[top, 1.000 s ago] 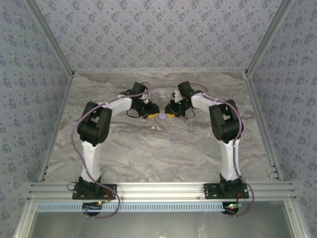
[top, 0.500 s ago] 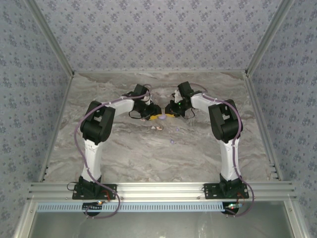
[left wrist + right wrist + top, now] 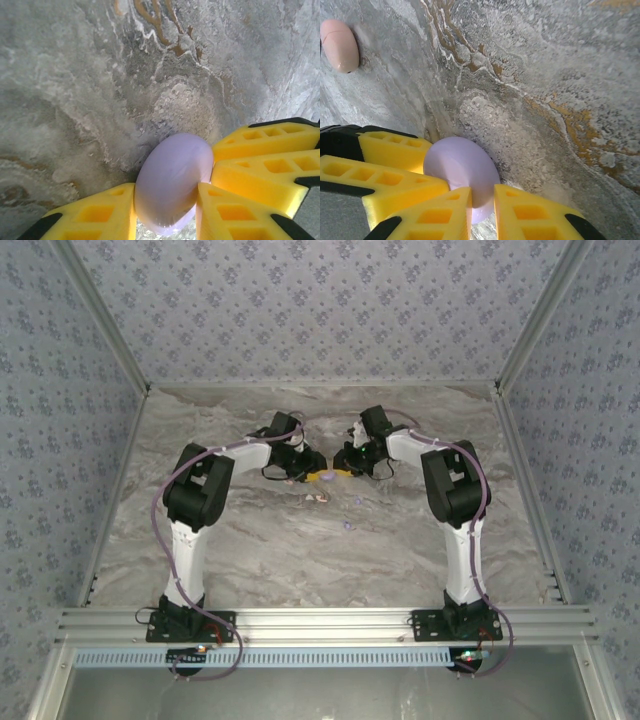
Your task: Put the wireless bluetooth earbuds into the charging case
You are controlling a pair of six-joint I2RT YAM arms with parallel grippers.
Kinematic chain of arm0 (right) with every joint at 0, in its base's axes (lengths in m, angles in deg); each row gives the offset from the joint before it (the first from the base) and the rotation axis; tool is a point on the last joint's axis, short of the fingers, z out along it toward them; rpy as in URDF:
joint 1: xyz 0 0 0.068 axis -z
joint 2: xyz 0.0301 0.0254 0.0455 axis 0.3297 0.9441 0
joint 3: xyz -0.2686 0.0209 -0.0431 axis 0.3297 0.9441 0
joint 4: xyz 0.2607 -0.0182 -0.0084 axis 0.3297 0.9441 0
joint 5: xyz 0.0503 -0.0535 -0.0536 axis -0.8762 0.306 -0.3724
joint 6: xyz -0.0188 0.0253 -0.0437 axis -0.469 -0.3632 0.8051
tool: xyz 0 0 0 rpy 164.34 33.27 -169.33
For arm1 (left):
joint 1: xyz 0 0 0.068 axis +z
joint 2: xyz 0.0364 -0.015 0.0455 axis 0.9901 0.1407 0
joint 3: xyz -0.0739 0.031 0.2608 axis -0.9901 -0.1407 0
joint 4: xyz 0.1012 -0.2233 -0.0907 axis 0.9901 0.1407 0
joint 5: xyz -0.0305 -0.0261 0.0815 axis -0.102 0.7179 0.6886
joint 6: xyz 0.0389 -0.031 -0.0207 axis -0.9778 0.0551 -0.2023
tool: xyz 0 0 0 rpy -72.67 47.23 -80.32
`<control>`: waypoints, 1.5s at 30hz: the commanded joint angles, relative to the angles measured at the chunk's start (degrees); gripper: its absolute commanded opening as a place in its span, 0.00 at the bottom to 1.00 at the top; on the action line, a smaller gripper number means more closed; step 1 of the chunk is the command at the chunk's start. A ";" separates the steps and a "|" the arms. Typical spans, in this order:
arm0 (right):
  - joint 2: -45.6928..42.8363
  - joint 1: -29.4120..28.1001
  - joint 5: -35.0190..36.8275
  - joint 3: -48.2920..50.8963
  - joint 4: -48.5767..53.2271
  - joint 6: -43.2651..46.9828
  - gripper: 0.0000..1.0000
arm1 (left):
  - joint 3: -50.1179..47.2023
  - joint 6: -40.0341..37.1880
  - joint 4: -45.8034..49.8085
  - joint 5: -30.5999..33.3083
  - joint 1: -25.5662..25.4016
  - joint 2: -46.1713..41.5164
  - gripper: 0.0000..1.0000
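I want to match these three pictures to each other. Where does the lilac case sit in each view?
Left wrist: lilac case at bottom centre, flanked by yellow fingers.
Right wrist: low, just left of centre.
Top external: mid-table, within the small yellow patch; too small to make out.
Shared landmark: those yellow fingers, beside the case in every view.

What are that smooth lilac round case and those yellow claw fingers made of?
The smooth lilac round case: probably moulded plastic, satin finish, with soft highlights. The yellow claw fingers: likely matte plastic, perhaps printed; hollow ribbed pockets show, no shine.
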 commanded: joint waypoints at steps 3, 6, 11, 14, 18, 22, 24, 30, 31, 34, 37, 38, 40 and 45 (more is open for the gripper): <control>0.40 -0.59 -1.09 1.84 0.43 -1.01 0.21 | -0.99 1.87 -2.71 0.26 -0.57 0.71 0.29; 0.40 -0.48 -1.56 1.78 0.34 -1.10 0.21 | -1.41 2.86 -4.36 -0.06 -0.50 0.54 0.29; 0.31 -0.39 -1.69 2.16 0.30 -1.13 0.21 | -3.08 5.27 -9.00 -0.65 -0.41 -0.47 0.33; 0.22 -0.25 -1.80 2.36 0.33 -1.26 0.21 | -3.78 6.32 -11.11 -0.97 -0.48 -0.89 0.32; -0.12 0.00 -1.98 3.07 -0.22 -1.52 0.22 | -4.81 7.77 -13.46 -1.00 -0.48 -1.21 0.32; -0.38 0.24 -2.32 3.76 -0.68 -1.80 0.22 | -6.60 9.75 -17.23 -0.96 -0.39 -1.96 0.32; -0.48 0.48 -2.57 4.10 -1.01 -1.89 0.22 | -6.80 10.25 -18.21 -1.29 -0.37 -1.97 0.33; -0.74 0.56 -3.28 4.72 -1.97 -2.29 0.22 | -7.50 11.31 -20.91 -2.46 -0.57 -1.89 0.33; -0.83 0.56 -3.30 4.74 -2.03 -2.38 0.22 | -7.40 11.24 -20.89 -2.61 -0.57 -1.88 0.33; -0.83 0.53 -3.47 4.75 -2.06 -2.41 0.22 | -7.36 10.90 -20.41 -2.80 -0.73 -1.90 0.33; -1.00 0.57 -3.44 4.83 -2.22 -2.38 0.22 | -7.23 10.24 -19.60 -2.77 -0.79 -1.90 0.33; -0.99 0.56 -3.47 4.84 -2.21 -2.41 0.22 | -7.24 10.15 -19.50 -2.87 -0.82 -1.90 0.33; -0.98 0.56 -3.64 4.83 -2.34 -2.41 0.22 | -7.00 9.92 -19.24 -3.22 -1.00 -1.64 0.33; -0.98 0.58 -3.65 4.75 -2.37 -2.50 0.23 | -6.55 9.61 -19.24 -4.13 -1.14 -1.07 0.36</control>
